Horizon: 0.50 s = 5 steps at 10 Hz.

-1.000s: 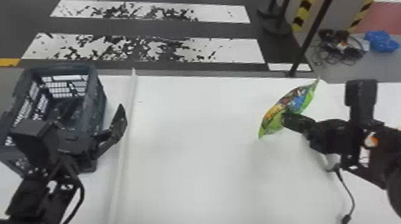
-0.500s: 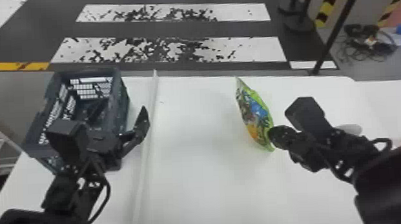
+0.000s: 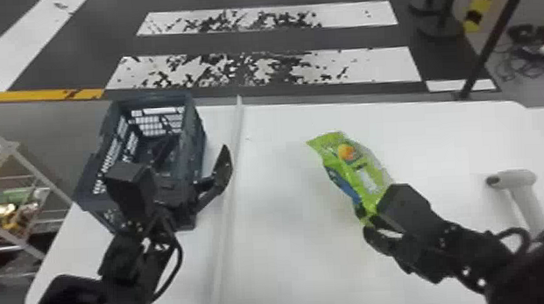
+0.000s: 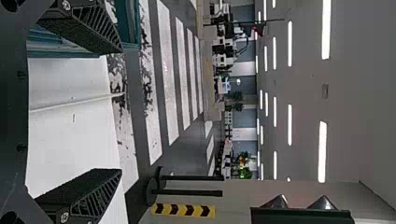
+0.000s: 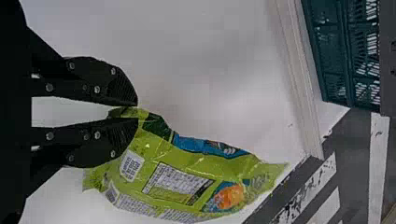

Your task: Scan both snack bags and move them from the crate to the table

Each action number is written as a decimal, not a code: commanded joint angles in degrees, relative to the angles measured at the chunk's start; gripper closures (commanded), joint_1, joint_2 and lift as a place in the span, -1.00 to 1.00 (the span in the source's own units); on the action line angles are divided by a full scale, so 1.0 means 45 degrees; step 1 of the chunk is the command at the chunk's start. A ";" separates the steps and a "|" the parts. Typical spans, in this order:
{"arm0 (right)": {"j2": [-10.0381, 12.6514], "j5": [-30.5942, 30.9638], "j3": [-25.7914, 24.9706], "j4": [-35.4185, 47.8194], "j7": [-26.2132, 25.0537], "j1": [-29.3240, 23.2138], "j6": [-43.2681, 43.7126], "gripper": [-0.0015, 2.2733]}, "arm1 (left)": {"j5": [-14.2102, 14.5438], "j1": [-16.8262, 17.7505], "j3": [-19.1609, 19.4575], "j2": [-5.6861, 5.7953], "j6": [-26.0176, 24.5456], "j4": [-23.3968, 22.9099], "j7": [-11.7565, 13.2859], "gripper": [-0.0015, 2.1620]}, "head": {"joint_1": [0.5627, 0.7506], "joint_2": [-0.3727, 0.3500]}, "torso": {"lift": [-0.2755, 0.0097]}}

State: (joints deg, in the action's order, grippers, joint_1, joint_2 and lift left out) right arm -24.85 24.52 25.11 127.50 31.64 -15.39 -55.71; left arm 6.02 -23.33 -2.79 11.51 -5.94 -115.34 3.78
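Being gripped by one end, the bright green plastic snack bag with blue and orange print is held above the right half of the white, smooth-topped table. It is pinched between the tips of the right gripper, whose flat black fingers are closed on it; from there the bag is extended toward the table's far edge. In the right wrist view, a small white barcode label can be seen near the pinched end.

The dark blue-grey, lattice-walled plastic crate is set at the table's far left corner. At its near end the left gripper is placed, its fingers spread wide apart with nothing between them; whether the crate is touched cannot be told.

Between crate and bag, the table is crossed by a long, thin white strip. The white handheld scanner is placed toward the table's right edge, well apart from the crate.
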 commanded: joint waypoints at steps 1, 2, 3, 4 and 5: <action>-0.0005 -0.0450 0.0025 0.0144 0.0000 -0.0291 -0.0034 -1.00 | 0.0010 0.0029 -0.0005 0.0000 0.0000 0.0025 0.0001 -0.92 | 0.41 0.31 | 0.32; -0.0005 -0.0880 -0.0073 0.0203 0.0000 -0.0311 -0.0073 -0.96 | 0.0030 0.0029 -0.0005 0.0000 -0.0039 0.0025 0.0001 -0.92 | 0.41 0.34 | 0.32; 0.0034 -0.1680 -0.0444 0.0359 0.0000 -0.0350 -0.0073 -0.96 | 0.0049 0.0029 -0.0005 0.0000 0.0000 0.0025 0.0001 -0.92 | 0.41 0.37 | 0.32; 0.0113 -0.2559 -0.1030 0.0535 0.0020 -0.0369 -0.0034 -0.88 | 0.0049 0.0029 -0.0005 0.0020 0.0000 0.0025 0.0001 -0.92 | 0.41 0.38 | 0.32; 0.0230 -0.3477 -0.1674 0.0730 0.0040 -0.0369 0.0005 -0.47 | 0.0049 0.0009 -0.0005 0.0020 -0.0039 0.0025 0.0001 -0.92 | 0.41 0.39 | 0.32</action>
State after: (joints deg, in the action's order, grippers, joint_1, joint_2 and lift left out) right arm -24.17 11.58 19.42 130.21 31.86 -17.02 -55.81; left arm 6.24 -23.23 -2.81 11.56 -6.00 -115.22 3.77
